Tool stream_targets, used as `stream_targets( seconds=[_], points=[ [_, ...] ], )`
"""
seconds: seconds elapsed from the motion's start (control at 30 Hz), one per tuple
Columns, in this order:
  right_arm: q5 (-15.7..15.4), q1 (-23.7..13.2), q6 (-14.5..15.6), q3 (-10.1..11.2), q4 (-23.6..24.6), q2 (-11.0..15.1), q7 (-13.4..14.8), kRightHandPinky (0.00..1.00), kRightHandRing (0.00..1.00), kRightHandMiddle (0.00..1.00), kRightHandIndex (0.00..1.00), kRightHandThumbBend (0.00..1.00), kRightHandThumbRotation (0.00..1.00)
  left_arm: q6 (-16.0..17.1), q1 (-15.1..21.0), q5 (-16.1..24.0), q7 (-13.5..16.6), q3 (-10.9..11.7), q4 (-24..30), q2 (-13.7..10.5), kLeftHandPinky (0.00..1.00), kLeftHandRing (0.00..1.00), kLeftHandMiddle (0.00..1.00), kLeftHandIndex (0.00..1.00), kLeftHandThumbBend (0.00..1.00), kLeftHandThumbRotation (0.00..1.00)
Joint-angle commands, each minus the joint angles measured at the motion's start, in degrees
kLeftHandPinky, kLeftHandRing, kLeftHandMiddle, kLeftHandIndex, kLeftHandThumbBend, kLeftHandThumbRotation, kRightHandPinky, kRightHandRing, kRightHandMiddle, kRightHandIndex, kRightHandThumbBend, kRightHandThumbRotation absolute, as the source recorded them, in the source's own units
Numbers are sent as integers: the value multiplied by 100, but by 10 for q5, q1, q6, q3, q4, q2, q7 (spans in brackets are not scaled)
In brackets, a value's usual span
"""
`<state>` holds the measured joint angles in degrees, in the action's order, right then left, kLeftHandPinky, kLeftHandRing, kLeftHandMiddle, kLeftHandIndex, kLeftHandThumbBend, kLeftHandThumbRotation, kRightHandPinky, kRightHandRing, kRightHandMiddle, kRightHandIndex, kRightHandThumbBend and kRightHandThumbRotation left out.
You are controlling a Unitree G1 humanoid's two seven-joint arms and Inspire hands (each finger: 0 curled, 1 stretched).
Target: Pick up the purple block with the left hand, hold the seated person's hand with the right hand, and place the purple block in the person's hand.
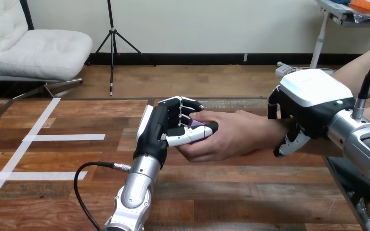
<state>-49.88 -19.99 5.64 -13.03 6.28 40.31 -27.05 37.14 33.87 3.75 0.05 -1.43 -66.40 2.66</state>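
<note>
The purple block (pixel 196 127) shows as a small sliver between the curled fingers and thumb of my left hand (pixel 166 127), which pinches it at the table's middle. The block rests at the palm of the person's hand (pixel 224 134), which reaches in from the right with its fingers cupped around my thumb tip. My right hand (pixel 308 108) sits over the person's forearm near the wrist, with its fingers (pixel 289 142) curled down around it. Most of the block is hidden by my fingers and the person's hand.
White tape lines (pixel 62 137) mark the left part of the wooden table (pixel 231 192). The table's right edge runs close under my right arm. A black cable (pixel 84 178) loops beside my left forearm.
</note>
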Motion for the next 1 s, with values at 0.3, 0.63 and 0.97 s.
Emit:
stream_targets(
  seconds=[0.3,0.63,0.97],
  points=[
    [-22,-52,-25,9,-12,7,36,28,35,43,53,81,0,2,40,8,-21,-21,35,48,33,40,45,47,79,0],
    [-38,-47,-52,8,-22,21,47,40,50,57,64,81,0,3,42,18,-25,-28,33,41,37,44,49,50,76,2],
    [-43,-37,-66,16,-22,22,63,51,60,65,70,82,0,4,44,25,-55,-34,30,31,53,64,69,67,73,14]
  ],
)
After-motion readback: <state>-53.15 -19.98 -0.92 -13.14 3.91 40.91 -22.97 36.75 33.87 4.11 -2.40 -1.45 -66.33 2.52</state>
